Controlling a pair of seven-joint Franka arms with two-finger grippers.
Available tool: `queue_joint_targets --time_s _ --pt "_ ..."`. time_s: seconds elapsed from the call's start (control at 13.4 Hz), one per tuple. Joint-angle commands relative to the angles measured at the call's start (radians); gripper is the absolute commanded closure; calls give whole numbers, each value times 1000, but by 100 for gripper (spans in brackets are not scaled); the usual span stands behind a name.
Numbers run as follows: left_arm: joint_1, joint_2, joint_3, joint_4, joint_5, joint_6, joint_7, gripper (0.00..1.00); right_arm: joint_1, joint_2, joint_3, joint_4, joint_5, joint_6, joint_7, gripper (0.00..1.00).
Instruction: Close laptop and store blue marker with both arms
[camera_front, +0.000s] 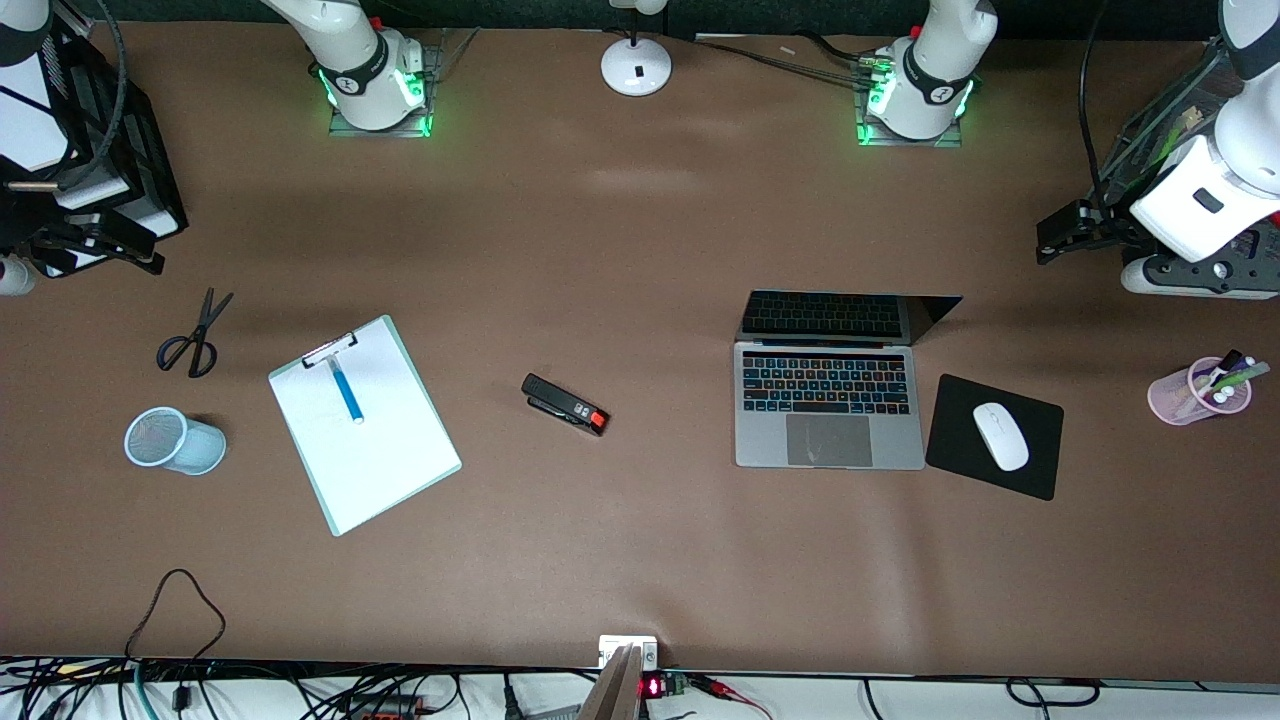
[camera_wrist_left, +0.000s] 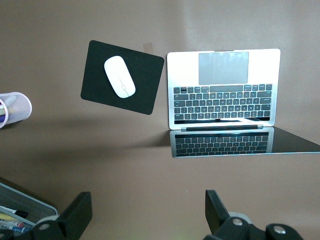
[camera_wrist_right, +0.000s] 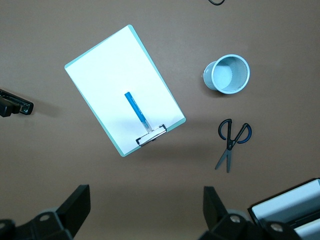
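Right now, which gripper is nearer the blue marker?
Right. The right gripper hangs at its own end of the table, where the blue marker lies on the clipboard. The left gripper hangs at the left arm's end, past the laptop.

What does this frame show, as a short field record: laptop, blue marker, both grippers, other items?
laptop: open, screen upright, toward the left arm's end of the table
blue marker: lying on the clipboard, tip toward its clip
left gripper: open, empty, high over bare table by the laptop's screen edge
right gripper: open, empty, high over bare table by the clipboard's clip end
beside laptop: white mouse on black mouse pad
other items: stapler, scissors, blue mesh cup, pink cup of markers
task state: laptop not yet closed, marker not yet stored
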Motion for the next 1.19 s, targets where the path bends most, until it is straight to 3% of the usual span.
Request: queue_joint_targets --time_s 0.0,0.97,1.04,1.12 --pt "3 10 -2 29 11 -21 22 0 3 -16 4 0 -15 -20 8 0" --pt "2 55 -1 29 7 -59 14 0 3 75 1 3 -15 15 0 0" --pt "2 59 -2 29 3 -64 19 14 5 89 1 3 -13 21 2 0" --pt "2 61 -2 29 0 -67 19 35 5 111 1 3 -3 34 2 0"
